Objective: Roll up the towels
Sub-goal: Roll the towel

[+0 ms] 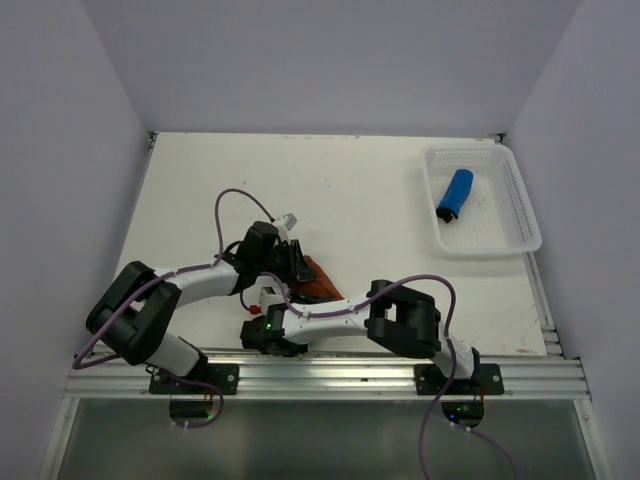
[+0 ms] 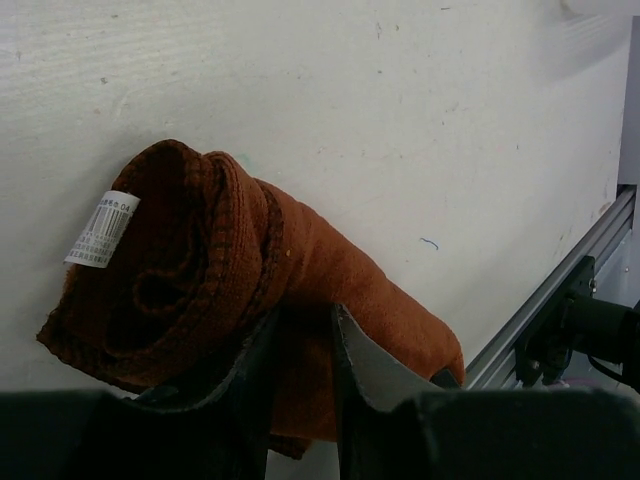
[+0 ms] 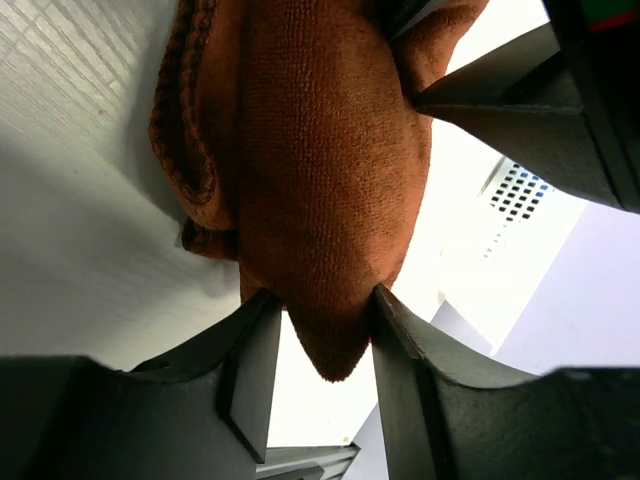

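Rust-brown towel (image 2: 300, 290), rolled, lay near the table's (image 1: 350, 180) front edge; we noted left gripper (image 2: 305, 345) clamped on it, right gripper (image 3: 320, 340) loosely straddling a corner; careless release risked unrolling.

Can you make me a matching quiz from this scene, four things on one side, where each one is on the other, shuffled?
Things:
1. blue towel
2. rust-brown towel
3. white label
4. white mesh basket

Places:
A. on the table's far right
B. rolled up, lying in the basket
C. rolled on the table between the two grippers
D. on the end of the brown roll

Pairs: 1-B, 2-C, 3-D, 4-A
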You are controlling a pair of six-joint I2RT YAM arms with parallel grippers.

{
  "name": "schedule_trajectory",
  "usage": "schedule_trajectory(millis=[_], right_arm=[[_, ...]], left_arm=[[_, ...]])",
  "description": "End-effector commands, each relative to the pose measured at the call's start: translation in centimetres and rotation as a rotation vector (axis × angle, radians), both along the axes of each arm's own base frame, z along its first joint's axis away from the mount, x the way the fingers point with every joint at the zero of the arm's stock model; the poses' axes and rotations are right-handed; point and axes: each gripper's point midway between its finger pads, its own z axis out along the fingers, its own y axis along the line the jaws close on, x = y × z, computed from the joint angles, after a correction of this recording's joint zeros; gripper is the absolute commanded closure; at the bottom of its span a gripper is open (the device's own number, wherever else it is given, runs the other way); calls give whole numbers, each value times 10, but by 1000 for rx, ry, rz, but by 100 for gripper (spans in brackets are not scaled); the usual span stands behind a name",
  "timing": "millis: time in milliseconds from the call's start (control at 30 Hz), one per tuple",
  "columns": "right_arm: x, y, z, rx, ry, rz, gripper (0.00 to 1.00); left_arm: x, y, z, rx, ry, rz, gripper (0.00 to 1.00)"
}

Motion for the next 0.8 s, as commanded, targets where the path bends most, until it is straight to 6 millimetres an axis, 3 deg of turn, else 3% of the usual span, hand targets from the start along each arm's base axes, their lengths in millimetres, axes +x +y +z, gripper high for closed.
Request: schedule_trajectory(millis=[0,233,267,300,500,633,767], right_arm=[[-3,15,22,100,-16,1,56],[-21,10,42,324,68,-31,47],[-23,15,56,411,81,-29,44],[-28,12,52,433,118,-31,43],[-39,27,84,762,270,-17,32],[-12,29,97,1053,364,-125,34],[4,15,89,1161,395,-189,35]], left_arm=[[4,12,-18,62,-21,18,69],[2,19,-23,92,-18,27,70],[1,20,-25,100,-16,31,70],[0,22,-27,108,-16,29,70],[-10,31,-38,135,12,41,72],[-16,34,-38,121,16,55,73],[-22,38,-39,122,23,63,73]])
